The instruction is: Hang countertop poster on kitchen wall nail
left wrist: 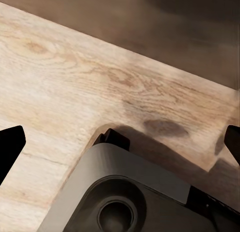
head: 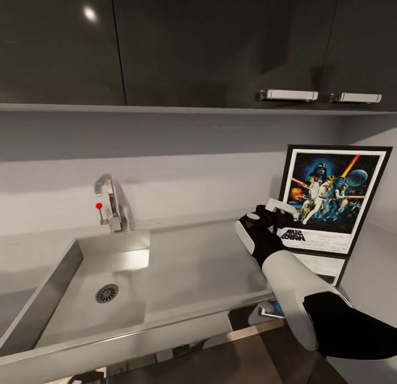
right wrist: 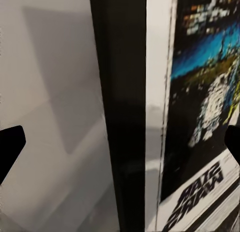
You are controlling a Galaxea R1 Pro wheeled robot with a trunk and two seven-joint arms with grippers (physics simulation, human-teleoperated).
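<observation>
Poster [head: 331, 199]: upright on bench [head: 193, 263], long axis vertical, leaning on wall.
Right gripper [head: 274, 211]: nearer arm; jaws spread astride the poster's left frame edge.
Left gripper: jaws spread, over floor.

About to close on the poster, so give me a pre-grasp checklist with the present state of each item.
1. Right gripper open: ok, fingertips spread wide.
2. Poster edge between the fingers: ok, the black frame sits mid-gap in the right wrist view.
3. Poster upright, propped against the wall on the countertop: ok.
4. Fingers touching the frame: cannot tell.
5. Left gripper clear of the work: ok, it hangs over wooden floor.
6. Wall nail located: cannot tell.
</observation>
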